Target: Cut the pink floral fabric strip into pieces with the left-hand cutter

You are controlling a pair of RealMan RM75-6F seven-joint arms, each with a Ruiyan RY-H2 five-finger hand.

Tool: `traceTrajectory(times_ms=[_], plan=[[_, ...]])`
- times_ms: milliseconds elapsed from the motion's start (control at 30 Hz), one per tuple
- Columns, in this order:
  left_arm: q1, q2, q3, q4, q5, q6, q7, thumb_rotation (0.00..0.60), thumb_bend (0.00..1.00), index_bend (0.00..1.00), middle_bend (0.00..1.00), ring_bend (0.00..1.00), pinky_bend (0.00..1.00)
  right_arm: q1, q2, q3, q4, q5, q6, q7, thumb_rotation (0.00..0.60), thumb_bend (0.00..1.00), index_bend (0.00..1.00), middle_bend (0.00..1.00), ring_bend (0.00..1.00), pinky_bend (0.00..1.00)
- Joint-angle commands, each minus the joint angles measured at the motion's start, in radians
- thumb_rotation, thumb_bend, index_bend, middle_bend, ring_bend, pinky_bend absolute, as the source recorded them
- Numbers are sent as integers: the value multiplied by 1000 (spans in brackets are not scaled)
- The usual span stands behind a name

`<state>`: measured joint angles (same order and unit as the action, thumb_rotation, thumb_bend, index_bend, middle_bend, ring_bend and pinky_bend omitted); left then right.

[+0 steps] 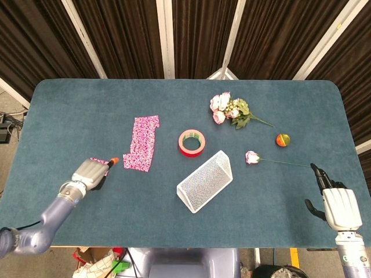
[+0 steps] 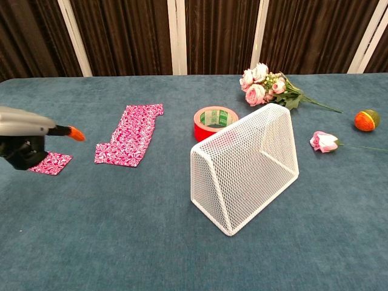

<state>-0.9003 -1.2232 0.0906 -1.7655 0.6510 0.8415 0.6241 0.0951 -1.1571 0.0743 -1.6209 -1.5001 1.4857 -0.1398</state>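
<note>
The left robot hand (image 1: 88, 172) sits over the near left part of the desk (image 1: 75, 110), gripping a cutter (image 2: 68, 131) whose orange tip points toward the fabric strip (image 1: 142, 143). The tip is just short of the strip's lower left corner and, in the chest view, is raised off the desk. The strip, pink with a floral print, lies flat left of centre, with a step cut into its lower end. A small cut piece (image 2: 48, 163) of the same fabric lies beside it on the left, partly hidden under the hand.

The right robot hand (image 1: 336, 202) is at the near right edge of the desk, holding nothing, its fingers extended and a little apart.

A roll of red tape (image 1: 192, 142) lies flat just right of the strip. In front of it, a white wire mesh basket (image 2: 245, 165) rests on its side. Further back is a bunch of pink flowers (image 1: 229, 110); a single rose (image 1: 253, 157) with a long stem and a small orange ball (image 1: 283, 139) lie to the right.
</note>
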Motion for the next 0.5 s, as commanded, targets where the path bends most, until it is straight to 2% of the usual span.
traceTrajectory(times_ms=[33, 200, 500], plan=[[-46, -45, -12, 30, -74, -39, 30, 600, 908, 0, 831, 719, 668, -1, 1, 1, 1, 2, 1, 4, 600, 292, 0, 217, 450, 456], [-103, -99, -17, 59, -171, -48, 68, 600, 908, 0, 831, 719, 668, -1, 2, 1, 4, 5, -2, 10, 600, 292, 0, 217, 450, 456], [-169, -165, -11, 91, -266, -27, 119, 600, 908, 0, 831, 719, 668, -1, 4, 2, 8, 8, -3, 19, 600, 292, 0, 217, 450, 456]])
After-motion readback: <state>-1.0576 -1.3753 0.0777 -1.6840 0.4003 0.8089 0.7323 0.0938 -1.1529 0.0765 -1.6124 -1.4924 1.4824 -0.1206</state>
